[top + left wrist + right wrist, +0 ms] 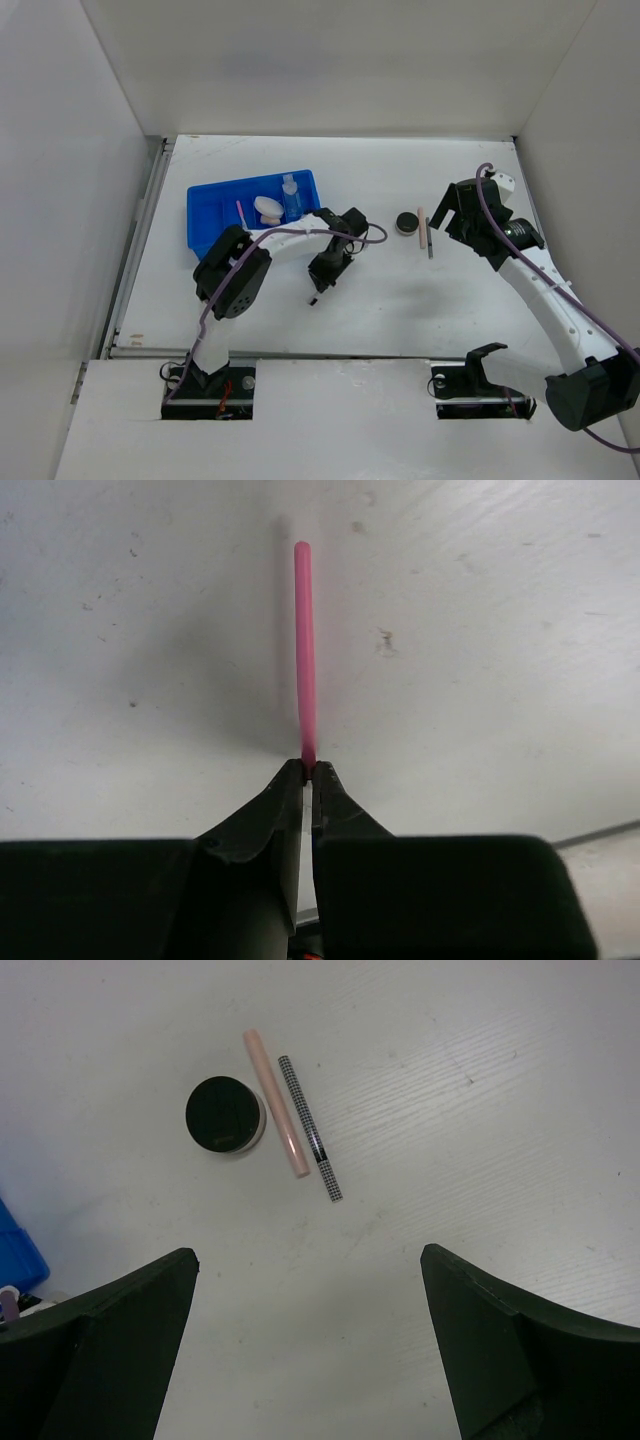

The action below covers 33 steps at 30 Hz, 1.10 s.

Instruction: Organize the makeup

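Your left hand (308,770) is clamped shut on the pink brush handle (302,650), low over the table (400,320) near the blue tray (208,218). Next, lift it into a compartment. Your right hand (308,1255) hangs wide open and empty above the black jar (224,1114), beige stick (274,1102) and pencil (309,1128).

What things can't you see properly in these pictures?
- Left wrist view: the pink-handled brush runs into the shut left gripper, which hides its gripped end.
- Right wrist view: the blue tray is cut off by the left edge, so only a corner shows.
- Top view: the clear bottle in the tray is too small to show any label.
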{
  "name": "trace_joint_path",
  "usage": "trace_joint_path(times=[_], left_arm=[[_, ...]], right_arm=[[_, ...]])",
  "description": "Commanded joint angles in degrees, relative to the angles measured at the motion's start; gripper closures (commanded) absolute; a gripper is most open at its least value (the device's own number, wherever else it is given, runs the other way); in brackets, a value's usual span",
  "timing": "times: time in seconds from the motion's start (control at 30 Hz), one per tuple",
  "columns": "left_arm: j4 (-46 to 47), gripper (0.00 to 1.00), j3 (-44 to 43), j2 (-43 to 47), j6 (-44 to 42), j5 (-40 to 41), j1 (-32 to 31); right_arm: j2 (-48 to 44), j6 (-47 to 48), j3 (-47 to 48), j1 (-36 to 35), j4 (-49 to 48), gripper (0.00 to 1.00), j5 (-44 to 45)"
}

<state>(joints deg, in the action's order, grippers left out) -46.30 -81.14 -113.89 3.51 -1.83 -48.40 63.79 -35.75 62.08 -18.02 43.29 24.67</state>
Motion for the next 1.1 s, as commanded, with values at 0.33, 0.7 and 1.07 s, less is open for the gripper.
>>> trace_joint_path(times=[0.33, 0.7, 1.07], left_arm=[[-7.2, 1.0, -15.8, 14.5, 4.7, -1.7, 16.4], [-8.5, 1.0, -21.1, 7.1, 18.3, 11.3, 35.1], [-7.7, 0.66, -25.6, -1.3, 19.8, 16.4, 38.6]], right_arm=[[-0.7, 0.7, 1.0, 0.2, -1.5, 0.01, -0.4], [-0.7, 0.7, 1.0, 0.2, -1.5, 0.01, -0.4], [-0.7, 0.7, 2.1, 0.2, -0.9, 0.01, 0.6]])
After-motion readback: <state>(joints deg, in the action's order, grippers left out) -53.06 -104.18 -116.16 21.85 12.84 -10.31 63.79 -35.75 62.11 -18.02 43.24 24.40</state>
